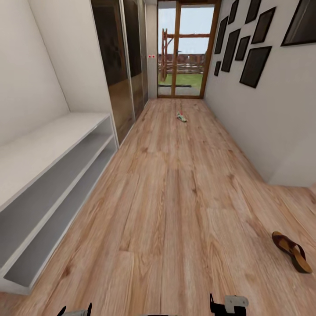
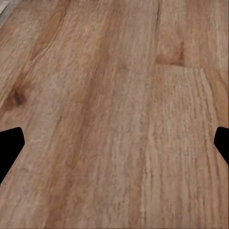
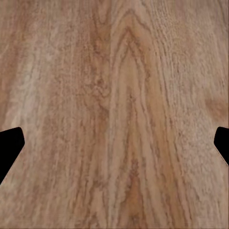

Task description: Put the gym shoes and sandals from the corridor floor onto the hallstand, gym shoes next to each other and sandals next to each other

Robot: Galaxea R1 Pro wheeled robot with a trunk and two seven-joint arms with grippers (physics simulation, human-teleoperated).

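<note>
1. The robot is standing in the corridor, facing the glazed door (image 1: 182,48) at the far end; both arms are hanging low at the bottom edge of the head view.
2. The left tool (image 2: 114,143) is pointing down at the corridor floor (image 1: 175,197) with its jaws spread wide and nothing between them. The right tool (image 3: 114,143) is doing the same, wide and empty.
3. One sandal (image 1: 292,251) is lying on the floor near the robot's right side, clear of the right wall, well apart from the hallstand (image 1: 48,175).
4. One gym shoe (image 1: 181,117) is lying far down the corridor, near the door; it is too small to tell its orientation.
5. The hallstand is standing along the left wall; the visible part of its top and its two open shelf levels are carrying no shoes.
6. Risk: the sandal is lying flat and thin, so a descending tool could be scraping the floor or pinching only a strap, letting it slip.
7. The sandal is sitting clear of the wall, so the right arm is unlikely to be colliding there while reaching.
8. Risk: the base could be running over the sandal when turning.
9. No brands, labels or legible writing are showing.
</note>
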